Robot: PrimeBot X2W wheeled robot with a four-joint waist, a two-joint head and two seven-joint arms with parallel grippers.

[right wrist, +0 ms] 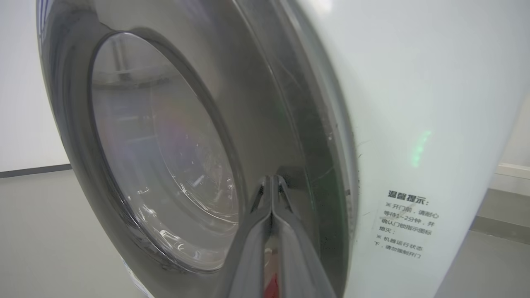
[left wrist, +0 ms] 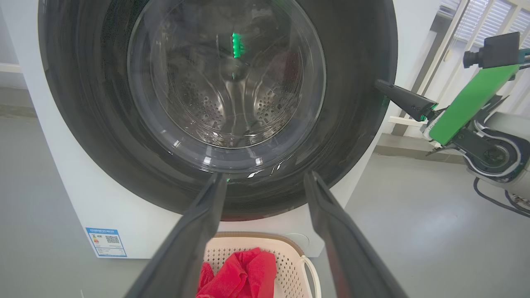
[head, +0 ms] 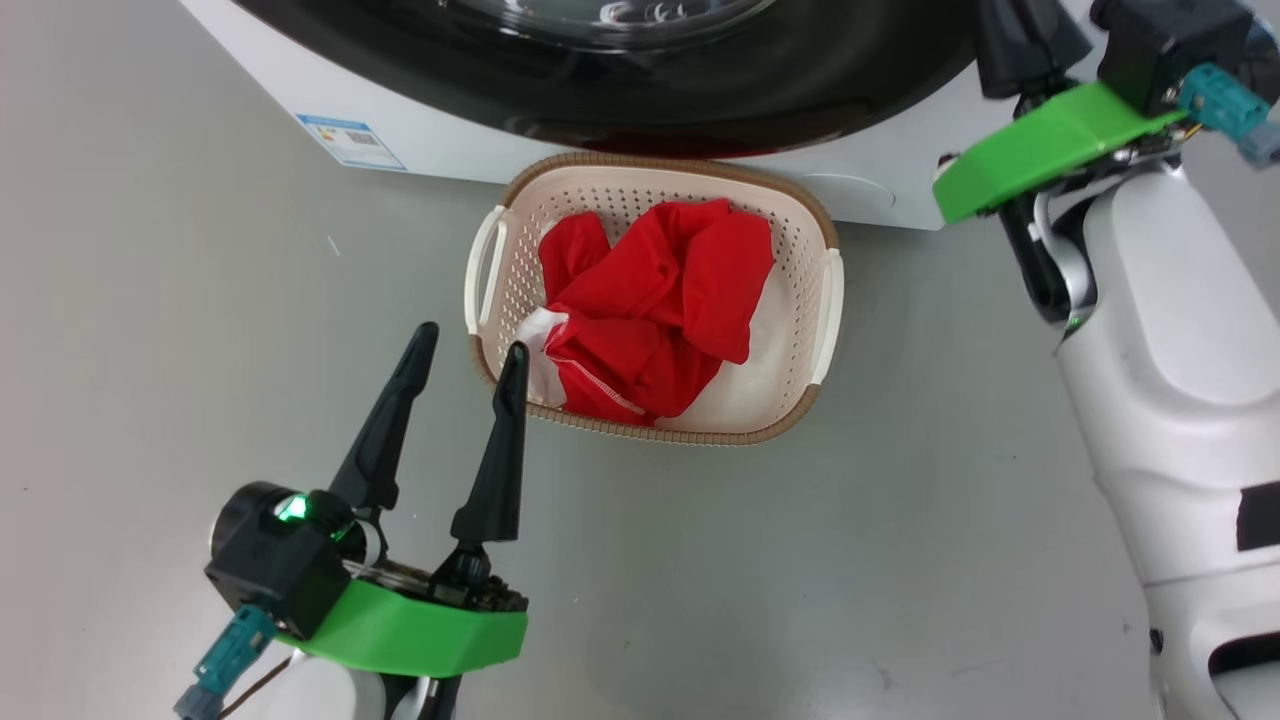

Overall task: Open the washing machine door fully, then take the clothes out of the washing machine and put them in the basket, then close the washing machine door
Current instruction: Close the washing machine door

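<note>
The glossy black washing machine door (left wrist: 103,103) lies flush against the white washing machine (left wrist: 62,186), and the steel drum shows through its glass bowl. Below it on the floor stands the cream basket (head: 650,162) with the red clothes (head: 650,310) heaped inside. My left gripper (head: 472,345) is open and empty, its fingertips by the basket's near left corner. My right gripper (right wrist: 271,180) is shut, its tips resting on the door's (right wrist: 256,103) black rim at the right side. From the left wrist, the right gripper (left wrist: 379,84) meets the door's right edge.
A blue label sticker (head: 350,140) marks the machine's lower left front. A printed notice (right wrist: 408,223) is stuck on its right side. Grey floor surrounds the basket. My right forearm (head: 1170,330) rises at the right, and a cable (left wrist: 492,198) trails on the floor there.
</note>
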